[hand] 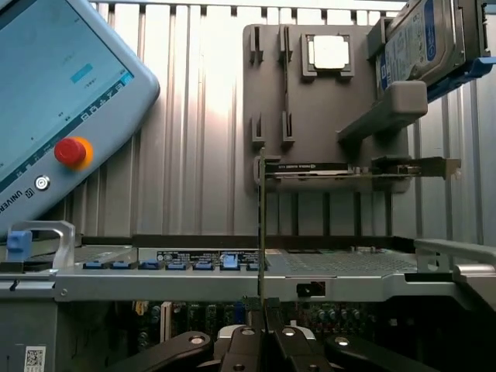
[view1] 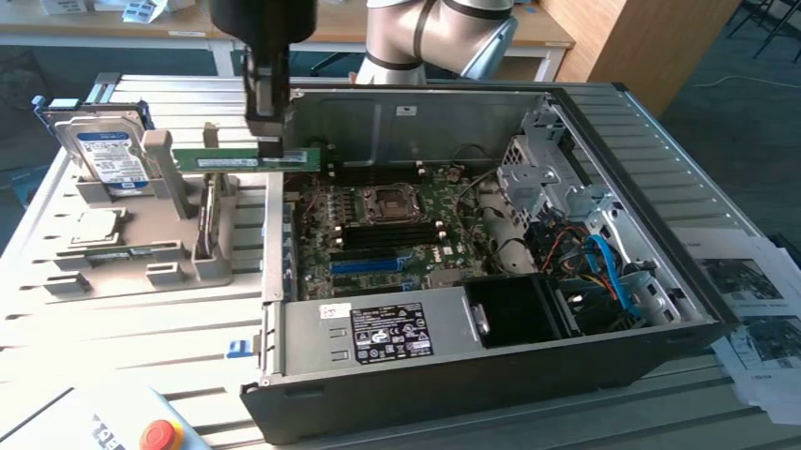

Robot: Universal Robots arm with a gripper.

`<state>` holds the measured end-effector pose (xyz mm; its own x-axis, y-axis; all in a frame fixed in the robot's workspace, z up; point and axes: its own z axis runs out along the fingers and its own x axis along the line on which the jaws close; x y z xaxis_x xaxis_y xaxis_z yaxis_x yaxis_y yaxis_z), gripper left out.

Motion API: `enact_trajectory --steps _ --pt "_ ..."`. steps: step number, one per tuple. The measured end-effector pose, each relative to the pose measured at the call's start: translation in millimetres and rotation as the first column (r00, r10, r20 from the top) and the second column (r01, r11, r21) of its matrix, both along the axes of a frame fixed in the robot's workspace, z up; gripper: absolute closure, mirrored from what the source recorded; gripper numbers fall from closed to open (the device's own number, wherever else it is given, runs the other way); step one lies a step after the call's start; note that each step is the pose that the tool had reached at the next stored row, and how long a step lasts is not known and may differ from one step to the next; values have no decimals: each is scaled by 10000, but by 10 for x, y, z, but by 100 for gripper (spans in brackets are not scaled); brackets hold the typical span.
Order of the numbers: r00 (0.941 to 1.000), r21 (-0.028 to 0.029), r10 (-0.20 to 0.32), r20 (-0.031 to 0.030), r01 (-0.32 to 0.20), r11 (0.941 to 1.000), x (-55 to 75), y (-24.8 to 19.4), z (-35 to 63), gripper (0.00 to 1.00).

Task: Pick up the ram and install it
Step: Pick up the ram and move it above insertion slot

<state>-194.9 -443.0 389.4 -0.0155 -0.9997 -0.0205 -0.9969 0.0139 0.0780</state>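
Ram point(view1: 232, 160) apparently inside gripper point(view1: 268, 146)

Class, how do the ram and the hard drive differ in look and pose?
The ram is a thin green stick; the hard drive is a boxy silver block with a blue-white label. The ram is held level in the claw; the hard drive stands upright in a grey holder. Both are computer parts.

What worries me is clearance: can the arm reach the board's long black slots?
Probably yes. The case is open on top, nothing covers the slots, and the cables sit to the exterior view's right. The gripper, jaws shut on the memory stick, hangs over the case's edge.
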Motion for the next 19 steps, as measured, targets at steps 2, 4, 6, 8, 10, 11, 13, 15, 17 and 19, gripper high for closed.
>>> enact_trajectory --steps 2,4,6,8,10,11,13,15,17,19 --pt "10000 0 0 -9 0 10000 79 -3 0 88" --pt "10000 0 0 -15 0 10000 150 -7 0 88" --pt "10000 -1 1 -22 -1 10000 224 -12 0 88" --pt "10000 -1 -2 -29 2 10000 300 -17 0 88" --pt "10000 -1 1 -37 -1 10000 383 -23 0 88" --pt "10000 -1 0 -40 0 10000 422 -25 0 88" --pt "10000 0 0 -47 0 10000 502 -30 0 88" --pt "10000 0 -1 -54 1 10000 582 -34 0 88" --pt "10000 0 0 -61 0 10000 658 -38 0 88" --pt "10000 0 0 -67 0 10000 733 -42 0 88"
